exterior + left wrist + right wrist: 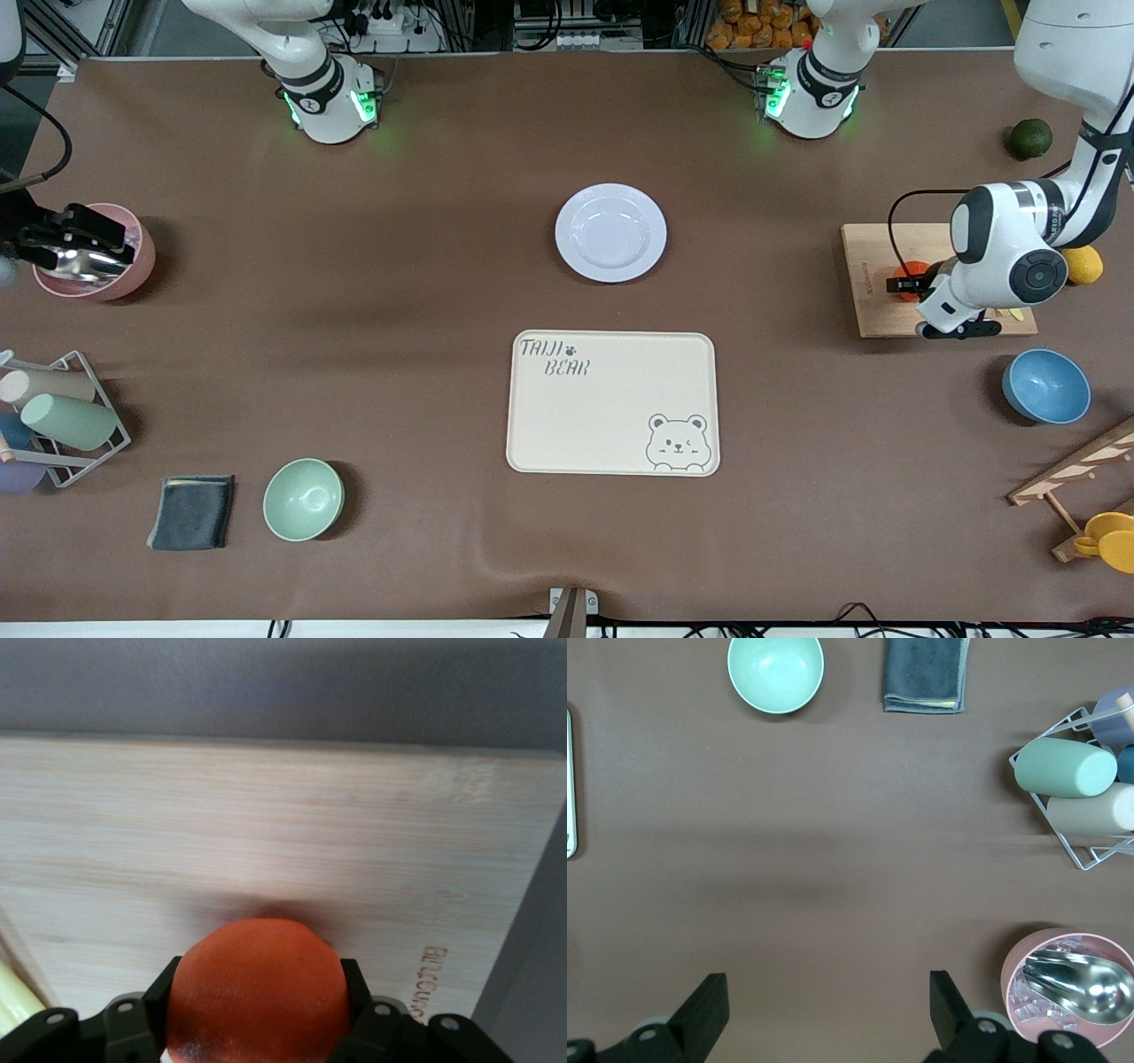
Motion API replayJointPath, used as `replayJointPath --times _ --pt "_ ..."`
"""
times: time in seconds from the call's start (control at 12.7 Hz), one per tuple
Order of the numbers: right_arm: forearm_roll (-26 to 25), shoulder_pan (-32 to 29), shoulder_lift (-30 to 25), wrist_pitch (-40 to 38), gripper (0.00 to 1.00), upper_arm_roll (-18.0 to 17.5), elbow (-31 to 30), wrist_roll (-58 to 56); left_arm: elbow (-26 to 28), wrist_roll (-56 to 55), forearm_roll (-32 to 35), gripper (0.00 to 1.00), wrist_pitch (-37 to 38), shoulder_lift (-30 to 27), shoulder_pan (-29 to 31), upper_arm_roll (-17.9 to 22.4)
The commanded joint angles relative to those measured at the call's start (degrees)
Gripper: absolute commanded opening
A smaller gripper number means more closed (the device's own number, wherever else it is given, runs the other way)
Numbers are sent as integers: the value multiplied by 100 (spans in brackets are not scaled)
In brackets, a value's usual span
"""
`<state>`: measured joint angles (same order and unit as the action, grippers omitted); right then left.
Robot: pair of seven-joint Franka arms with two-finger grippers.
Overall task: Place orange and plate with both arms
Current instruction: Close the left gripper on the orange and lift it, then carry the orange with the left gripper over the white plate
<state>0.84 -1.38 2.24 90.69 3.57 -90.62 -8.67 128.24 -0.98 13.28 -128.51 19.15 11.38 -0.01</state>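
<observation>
Left claw (pixel 257 1028) sits low over the wooden board (pixel 873 266) at the frame's right edge, its arm bent down from the upper right corner, fingers (pixel 354 992) closed against both sides of the orange (pixel 911 276). The front view and the left wrist view both show that grip. Right claw (pixel 828 1010) waits spread wide and empty at the frame's left edge, beside the pink cup (pixel 124 266). Centre frame, the plate (pixel 611 233) lies flat on the table (pixel 399 310), above the tray (pixel 611 403).

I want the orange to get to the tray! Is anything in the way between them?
Nothing visible. The left gripper grips the orange on the wooden board, and only bare tablecloth lies from there to the tray.
</observation>
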Motion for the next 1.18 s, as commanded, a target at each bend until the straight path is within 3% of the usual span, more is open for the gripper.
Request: replayJointPath --times 0.0,0.55,0.79,1.1 --pt "31 -2 66 -78 100 12 141 24 53 -121 122 13 159 -621 31 -297" --pt "39 -2 92 -61 100 12 141 24 -53 -1007 8 13 518 -1466 31 -1465" --pt "40 -11 110 -17 100 3 141 15 -325 -1727 -221 14 1054 -1484 31 -2168" --pt "40 -20 154 -17 100 3 141 15 -606 -2984 -238 14 1231 -1397 14 -3109"
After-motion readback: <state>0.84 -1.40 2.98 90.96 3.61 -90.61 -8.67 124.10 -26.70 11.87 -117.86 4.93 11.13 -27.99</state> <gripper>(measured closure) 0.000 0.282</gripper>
